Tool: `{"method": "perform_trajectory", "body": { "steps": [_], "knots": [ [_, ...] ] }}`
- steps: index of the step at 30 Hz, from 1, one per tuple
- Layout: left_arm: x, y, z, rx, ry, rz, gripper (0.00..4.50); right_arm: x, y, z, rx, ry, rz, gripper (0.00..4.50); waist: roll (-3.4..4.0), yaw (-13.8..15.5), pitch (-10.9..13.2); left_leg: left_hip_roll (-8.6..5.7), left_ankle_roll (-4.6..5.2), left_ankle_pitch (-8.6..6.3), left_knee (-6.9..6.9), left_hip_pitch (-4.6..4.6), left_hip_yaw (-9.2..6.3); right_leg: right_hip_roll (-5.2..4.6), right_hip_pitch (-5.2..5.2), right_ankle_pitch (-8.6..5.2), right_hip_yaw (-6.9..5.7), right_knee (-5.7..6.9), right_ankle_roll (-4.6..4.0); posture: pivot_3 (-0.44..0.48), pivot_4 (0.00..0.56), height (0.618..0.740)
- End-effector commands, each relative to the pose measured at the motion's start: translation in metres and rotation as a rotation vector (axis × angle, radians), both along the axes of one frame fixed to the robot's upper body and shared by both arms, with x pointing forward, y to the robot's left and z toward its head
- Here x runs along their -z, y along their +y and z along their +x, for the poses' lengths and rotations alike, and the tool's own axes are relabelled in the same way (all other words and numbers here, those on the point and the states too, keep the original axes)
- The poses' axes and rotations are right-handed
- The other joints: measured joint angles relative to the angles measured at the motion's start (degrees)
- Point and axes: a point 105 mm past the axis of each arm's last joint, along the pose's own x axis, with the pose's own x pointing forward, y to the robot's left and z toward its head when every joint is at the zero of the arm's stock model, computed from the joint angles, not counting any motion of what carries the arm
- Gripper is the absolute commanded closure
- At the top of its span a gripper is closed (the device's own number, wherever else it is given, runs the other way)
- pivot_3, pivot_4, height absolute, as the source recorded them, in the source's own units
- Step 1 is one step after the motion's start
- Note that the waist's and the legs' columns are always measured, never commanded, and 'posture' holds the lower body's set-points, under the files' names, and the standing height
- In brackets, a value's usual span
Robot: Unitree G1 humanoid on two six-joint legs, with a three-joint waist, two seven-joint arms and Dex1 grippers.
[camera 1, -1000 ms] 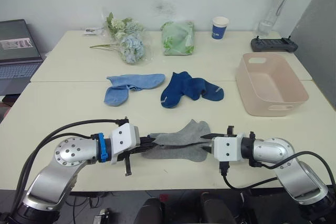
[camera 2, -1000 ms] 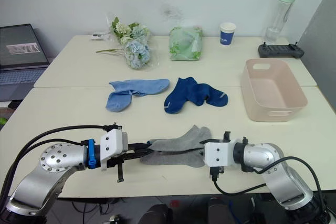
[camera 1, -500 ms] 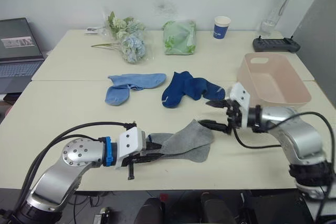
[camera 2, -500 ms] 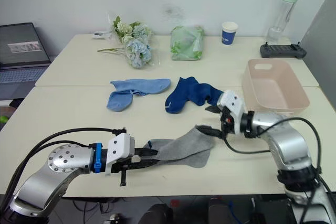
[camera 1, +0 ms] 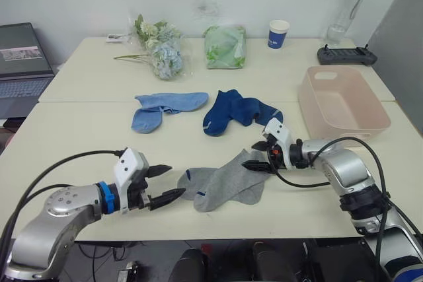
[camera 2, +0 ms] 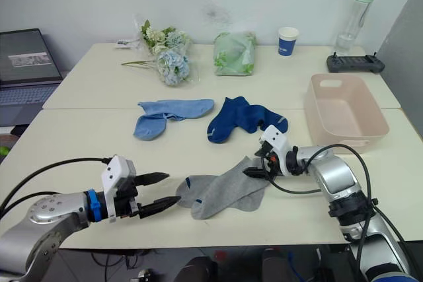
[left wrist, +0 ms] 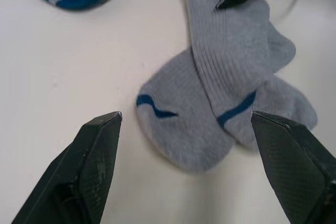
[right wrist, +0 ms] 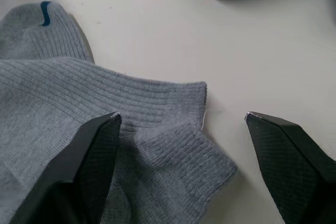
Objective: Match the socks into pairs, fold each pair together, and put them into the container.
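Currently, the left gripper (camera 1: 164, 183) hangs low over the near part of the bench (camera 1: 79, 143) with its two black fingers (left wrist: 94, 156) spread apart and holding nothing. Just ahead of those fingertips lie the two grey socks (camera 1: 221, 181), overlapping one another flat on the bench; a short blue mark shows at the toe end nearest the left fingers.

At the far end of the grey socks, by the ribbed cuffs (right wrist: 173, 129), sits the right gripper (camera 1: 256, 156). Its fingers are likewise released, one to either side of the cuff edge, with the tips close to the fabric; contact cannot be confirmed. Neither sock is gripped.

Beyond the right gripper's fingers lie the two dark navy socks (camera 1: 238, 111), bunched together and touching. Beyond the left gripper's fingers, and well apart from them, lie the two light blue socks (camera 1: 163, 106), also overlapping. The light blue and navy groups sit just beside each other without touching.

Outward of the right gripper stands the container (camera 1: 344, 104), a pale pink tub, upright, with no sock in it.

Along the far side of the bench stand a bunch of pale flowers (camera 1: 158, 47), a green bag (camera 1: 225, 46), a blue paper cup (camera 1: 278, 33), a clear bottle (camera 1: 349, 6) with a green cap, and a dark handheld controller (camera 1: 344, 55). A laptop (camera 1: 23, 64) sits beyond the bench's edge on the left gripper's side.
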Motion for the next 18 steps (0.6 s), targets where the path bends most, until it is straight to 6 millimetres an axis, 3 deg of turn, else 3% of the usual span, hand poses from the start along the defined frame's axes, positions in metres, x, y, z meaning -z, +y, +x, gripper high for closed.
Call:
{"method": "perform_trajectory", "body": {
  "steps": [1, 9, 18],
  "knots": [
    [0.001, -0.013, -0.002, 0.045, -0.056, 0.02, 0.4, -0.012, -0.003, 0.004, -0.005, -0.045, 0.004, 1.66, 0.0, 0.1, 0.0, 0.0, 0.0, 0.0, 0.0, 0.0, 0.0, 0.0, 0.0, 0.01, 0.0, 0.0, -0.01, 0.0, 0.15, 0.74],
    [0.004, -0.017, 0.002, 0.063, -0.083, 0.03, 0.4, -0.015, -0.018, -0.001, 0.027, -0.017, 0.018, 4.47, 0.0, 0.0, 0.0, 0.0, 0.0, 0.0, -0.01, 0.0, 0.0, 0.0, 0.0, 0.01, 0.0, 0.01, -0.01, 0.0, 0.15, 0.74],
    [0.012, -0.024, 0.015, 0.091, -0.081, 0.066, 0.4, -0.032, -0.042, -0.003, 0.121, -0.035, 0.047, 4.47, 0.0, 0.1, 0.0, -0.01, 0.01, -0.01, 0.0, 0.0, 0.01, -0.01, 0.02, 0.01, 0.0, 0.01, -0.01, 0.0, 0.15, 0.74]
  ]
}}
